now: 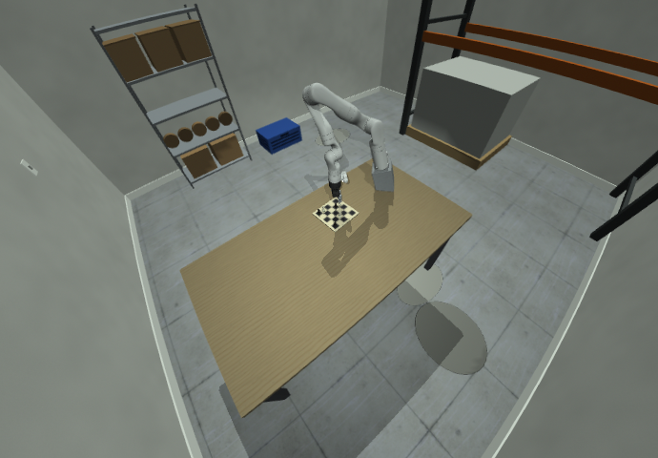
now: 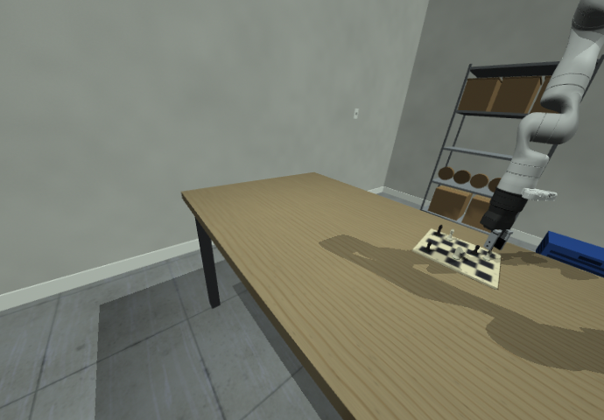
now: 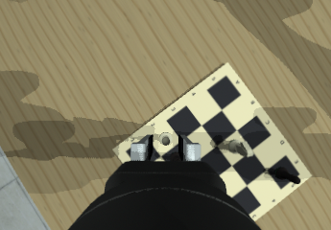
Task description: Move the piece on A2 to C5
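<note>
The small chessboard (image 3: pixel 211 144) lies on the wooden table; it also shows in the exterior view (image 2: pixel 459 255) and the top view (image 1: pixel 335 213). A white piece (image 3: pixel 165 140) stands on a light square near the board's corner. My gripper (image 3: pixel 165 143) hangs straight above it, open, with one finger on each side of the piece and a gap to both. In the exterior view the gripper (image 2: pixel 495 241) is low over the board's far right edge, just above that piece (image 2: pixel 488 253). The square's label is too small to read.
Another white piece (image 3: pixel 235 146) and a black piece (image 3: pixel 283 174) stand further along the board. Several more pieces (image 2: pixel 439 229) stand at the board's far end. A blue crate (image 2: pixel 585 257) and a shelf rack (image 2: pixel 491 148) are on the floor beyond the table.
</note>
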You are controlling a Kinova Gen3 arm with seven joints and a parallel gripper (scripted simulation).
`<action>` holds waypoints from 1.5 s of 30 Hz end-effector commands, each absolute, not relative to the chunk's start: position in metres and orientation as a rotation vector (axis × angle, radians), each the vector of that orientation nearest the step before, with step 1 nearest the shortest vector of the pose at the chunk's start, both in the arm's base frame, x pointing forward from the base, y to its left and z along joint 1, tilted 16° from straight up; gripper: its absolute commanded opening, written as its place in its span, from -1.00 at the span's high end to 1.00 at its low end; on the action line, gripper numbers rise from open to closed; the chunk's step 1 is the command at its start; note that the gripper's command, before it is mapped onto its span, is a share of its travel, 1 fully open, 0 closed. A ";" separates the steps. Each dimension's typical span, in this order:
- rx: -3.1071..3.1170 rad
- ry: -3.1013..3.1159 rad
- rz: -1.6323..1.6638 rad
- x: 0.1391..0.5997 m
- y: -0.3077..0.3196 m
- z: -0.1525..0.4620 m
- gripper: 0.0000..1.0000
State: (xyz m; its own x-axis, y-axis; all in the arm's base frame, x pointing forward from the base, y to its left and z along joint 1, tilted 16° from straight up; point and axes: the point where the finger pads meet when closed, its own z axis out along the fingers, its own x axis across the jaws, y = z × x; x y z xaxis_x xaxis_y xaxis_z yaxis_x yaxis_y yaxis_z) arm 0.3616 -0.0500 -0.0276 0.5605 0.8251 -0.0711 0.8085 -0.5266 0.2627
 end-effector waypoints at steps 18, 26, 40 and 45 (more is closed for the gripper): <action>2.533 1.352 0.092 0.366 -0.053 -0.044 -0.36; 2.534 1.352 0.092 0.368 -0.056 -0.055 -0.36; 2.532 1.351 0.095 0.370 -0.057 -0.059 -0.36; 2.532 1.351 0.095 0.370 -0.057 -0.059 -0.36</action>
